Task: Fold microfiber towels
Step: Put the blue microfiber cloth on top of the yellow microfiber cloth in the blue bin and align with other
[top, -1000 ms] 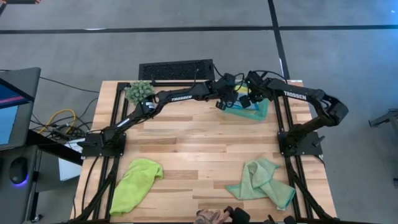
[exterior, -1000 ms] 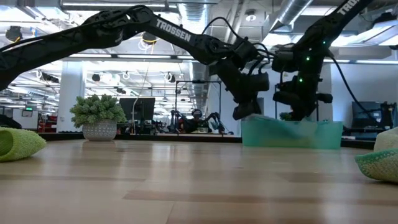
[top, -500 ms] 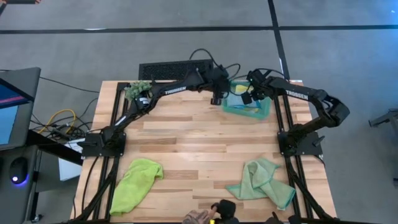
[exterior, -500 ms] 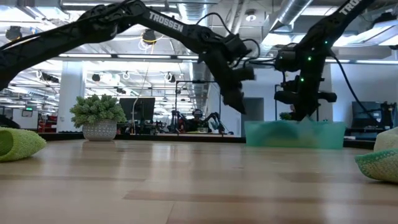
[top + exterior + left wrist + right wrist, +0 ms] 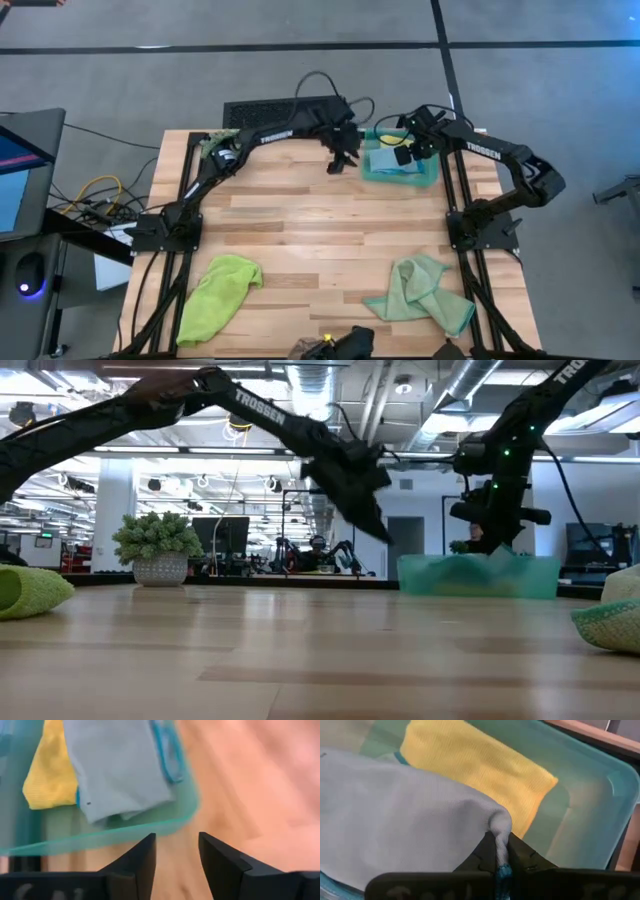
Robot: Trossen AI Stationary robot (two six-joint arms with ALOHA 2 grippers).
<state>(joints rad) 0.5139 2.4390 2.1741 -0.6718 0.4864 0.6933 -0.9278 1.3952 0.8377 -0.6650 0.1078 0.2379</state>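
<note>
The left gripper [image 5: 340, 163] has withdrawn from over the teal tray [image 5: 432, 176] to the table beside it, its empty fingers parted, leaving the light blue towel [image 5: 385, 160] behind it in the tray.

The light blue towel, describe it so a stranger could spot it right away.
Find the teal tray at the table's far right corner. The light blue towel lies folded inside, pinched by the right hand. Its tray-mate is a yellow towel; the other cloths lie out on the wood.
</note>
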